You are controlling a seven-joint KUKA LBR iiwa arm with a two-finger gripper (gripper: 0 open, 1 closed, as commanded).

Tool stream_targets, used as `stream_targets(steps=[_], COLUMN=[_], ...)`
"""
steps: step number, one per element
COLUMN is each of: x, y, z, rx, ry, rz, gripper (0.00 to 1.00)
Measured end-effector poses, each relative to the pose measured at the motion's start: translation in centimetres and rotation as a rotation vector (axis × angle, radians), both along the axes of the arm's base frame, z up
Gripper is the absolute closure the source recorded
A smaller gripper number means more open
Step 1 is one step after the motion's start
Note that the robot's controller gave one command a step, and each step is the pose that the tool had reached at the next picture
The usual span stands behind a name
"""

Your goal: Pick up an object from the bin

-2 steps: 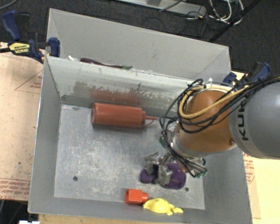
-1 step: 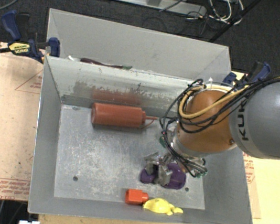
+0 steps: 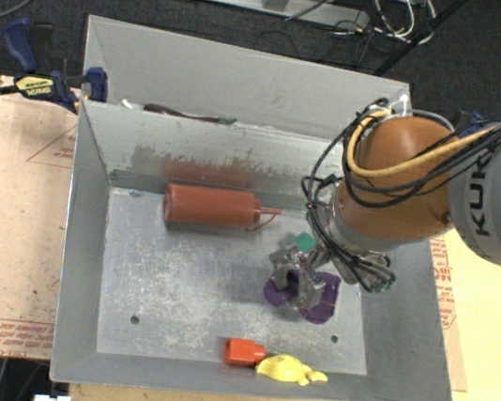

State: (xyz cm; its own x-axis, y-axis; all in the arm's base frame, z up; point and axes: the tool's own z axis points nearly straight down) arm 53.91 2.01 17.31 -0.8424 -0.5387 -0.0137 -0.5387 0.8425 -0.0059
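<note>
The gripper (image 3: 301,287) is held low upon a purple thing (image 3: 323,302) toward the right wall of the bin (image 3: 86,215), seemingly so that it may be taken; whether it is yet clasped cannot be told.

Bare bin floor (image 3: 170,286); red bottle (image 3: 211,208) rearward

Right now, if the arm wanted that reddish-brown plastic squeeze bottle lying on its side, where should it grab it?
Probably across the middle of the reddish-brown plastic squeeze bottle, on its round body, coming straight down from above. It lies lengthwise along the bin's sloped back wall, so a front-to-back pinch suits it. Its thin nozzle, pointing right, offers little to hold.
</note>
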Motion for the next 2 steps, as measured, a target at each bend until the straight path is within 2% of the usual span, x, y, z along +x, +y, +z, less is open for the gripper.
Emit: stream_targets(steps=[1, 2], x=[0.0, 1.1], y=[0.0, -1.6], z=[0.0, 19.0], rx=[0.0, 0.0], ry=[0.0, -0.001], rz=[0.0, 0.038], gripper=[1.0, 1.0])
